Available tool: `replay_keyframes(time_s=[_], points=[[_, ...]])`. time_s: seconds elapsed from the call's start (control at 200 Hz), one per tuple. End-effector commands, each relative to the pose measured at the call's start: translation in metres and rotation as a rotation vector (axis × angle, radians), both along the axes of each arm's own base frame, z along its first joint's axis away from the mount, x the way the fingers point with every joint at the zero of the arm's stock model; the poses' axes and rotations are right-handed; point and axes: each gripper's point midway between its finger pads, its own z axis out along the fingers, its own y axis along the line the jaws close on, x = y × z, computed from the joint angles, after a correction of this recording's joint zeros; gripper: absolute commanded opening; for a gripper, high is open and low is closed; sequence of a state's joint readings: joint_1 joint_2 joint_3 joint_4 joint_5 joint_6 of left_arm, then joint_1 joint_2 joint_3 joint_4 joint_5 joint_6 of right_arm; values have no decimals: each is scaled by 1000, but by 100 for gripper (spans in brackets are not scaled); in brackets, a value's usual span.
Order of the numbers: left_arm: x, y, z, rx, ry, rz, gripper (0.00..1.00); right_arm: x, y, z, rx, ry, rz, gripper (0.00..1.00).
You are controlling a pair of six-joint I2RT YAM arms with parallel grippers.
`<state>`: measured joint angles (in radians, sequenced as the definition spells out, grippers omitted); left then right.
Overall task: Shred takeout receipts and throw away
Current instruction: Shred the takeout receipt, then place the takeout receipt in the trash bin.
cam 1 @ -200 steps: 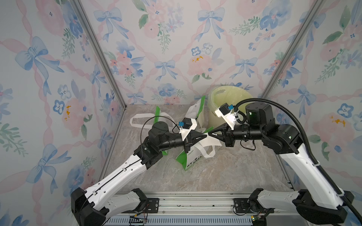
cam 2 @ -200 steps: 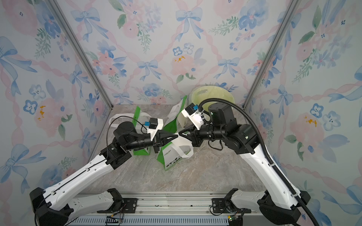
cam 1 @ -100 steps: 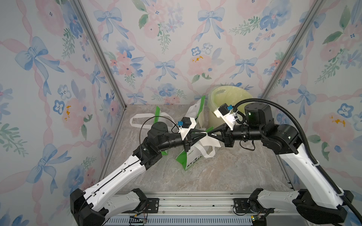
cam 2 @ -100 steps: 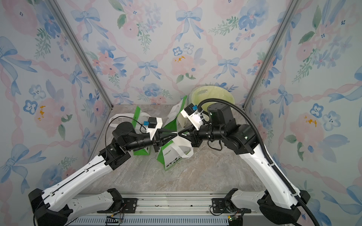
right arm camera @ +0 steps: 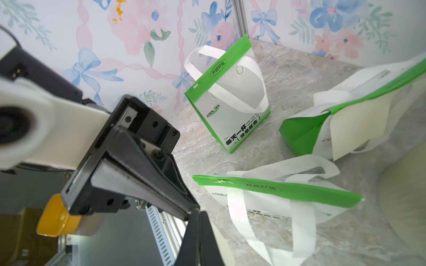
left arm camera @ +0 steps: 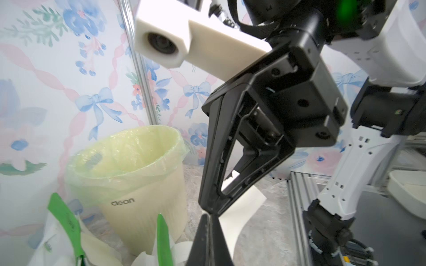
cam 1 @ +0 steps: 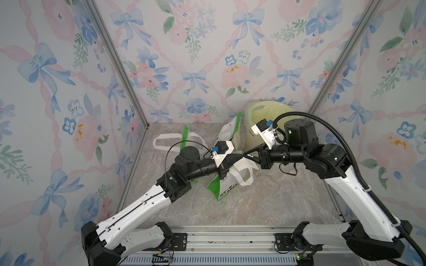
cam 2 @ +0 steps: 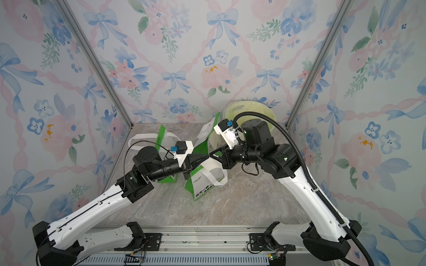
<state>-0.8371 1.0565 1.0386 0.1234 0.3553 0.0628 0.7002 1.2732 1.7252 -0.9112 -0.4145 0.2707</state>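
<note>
- left claw point(cam 1: 241, 157): jaws pressed fully together, tip to tip with the right claw point(cam 1: 245, 156), both held well above the desk point(cam 1: 276, 202).
- right claw: jaws also closed to a thin seam. in the left wrist view its tips point(left arm camera: 208, 210) sit just past the left claw's own tips.
- receipt point(left arm camera: 244, 211): a white slip runs out from the spot where the two claws meet. it curls away behind the right claw's fingers and downward, and a ragged edge shows through the finger's open frame. both claws appear to pinch it at one edge, side by side.
- in the right wrist view the same slip point(right arm camera: 221, 248) shows as a pale sheet touching the right claw's fingers.
- in both top views the slip cannot be picked out against the white handles below the claws.
- front bag point(cam 1: 227, 186): green and white, standing upright on the desk directly beneath the two claws.
- upright bag point(right arm camera: 230, 103): stands beyond the left claw, towards the back corner on that side.
- leaning bag point(right arm camera: 345, 110): tilted against the bin, behind the claws' meeting point. a pale rectangle shows on its side, and i cannot tell whether that is a slip.
- bin point(left arm camera: 138, 188): pale, with a greenish liner and the word "clean" on it, behind the right claw near the back wall.
</note>
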Motion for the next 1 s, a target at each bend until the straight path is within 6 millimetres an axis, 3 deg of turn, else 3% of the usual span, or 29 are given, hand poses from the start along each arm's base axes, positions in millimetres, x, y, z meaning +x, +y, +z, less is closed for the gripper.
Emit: replay_keyframes(time_s=[0.0,0.195,0.405,0.47,0.56,0.675,0.77,0.895,0.995], points=[[-2,12,28,-1,-200,96,0,19,-11,-2,100,150,-200,0],[-19,12,39,-27,-314,64,0,41,-46,-28,111,276,-417,0],[-46,30,95,-333,-307,11,0,57,-83,-47,-71,205,-547,0],[-48,37,109,-411,-280,13,0,67,-96,-42,-102,164,-583,0],[-42,45,119,-479,-232,49,0,84,-105,-18,-99,79,-597,0],[-10,54,114,-549,-83,191,0,115,-114,18,-41,-40,-633,0],[17,57,99,-606,99,287,0,153,-127,36,24,-125,-711,0],[28,51,85,-672,271,280,0,204,-145,36,-19,-245,-835,0],[33,43,76,-683,338,265,0,243,-160,15,-127,-285,-909,3]])
